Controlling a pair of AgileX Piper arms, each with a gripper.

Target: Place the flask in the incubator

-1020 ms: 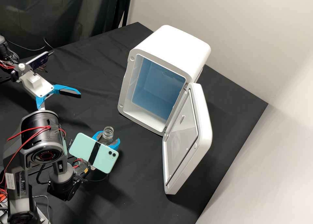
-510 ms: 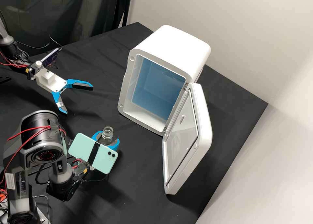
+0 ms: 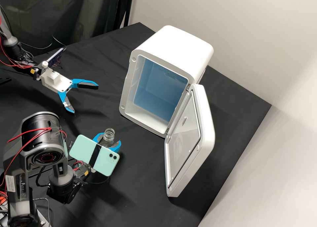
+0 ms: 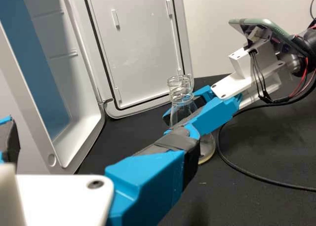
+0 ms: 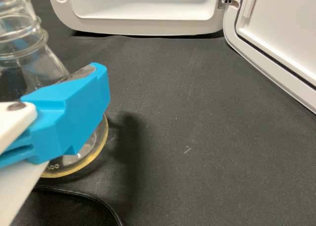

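A clear glass flask (image 3: pixel 109 135) stands upright on the black bench, in front of the open white incubator (image 3: pixel 171 45). My right gripper (image 3: pixel 108 141) is shut on the flask, one blue finger on each side of it. In the right wrist view a fingertip (image 5: pixel 74 102) presses on the flask (image 5: pixel 27 53), whose base rests on the bench. My left gripper (image 3: pixel 79 95) hangs open and empty over the bench, left of the incubator and behind the flask. The left wrist view looks past its own finger to the flask (image 4: pixel 180 95) and the right arm's finger (image 4: pixel 219 105).
The incubator's door (image 3: pixel 201 121) is swung wide open to the right, and its blue inside (image 3: pixel 158 85) holds nothing. A mint-green phone (image 3: pixel 94 154) is mounted on the right wrist. Cables (image 4: pixel 256 171) lie on the bench near the flask. The bench edge runs along the right.
My left arm has swung to the right, toward the incubator, with its gripper still open. The right arm and the flask have stayed where they were.
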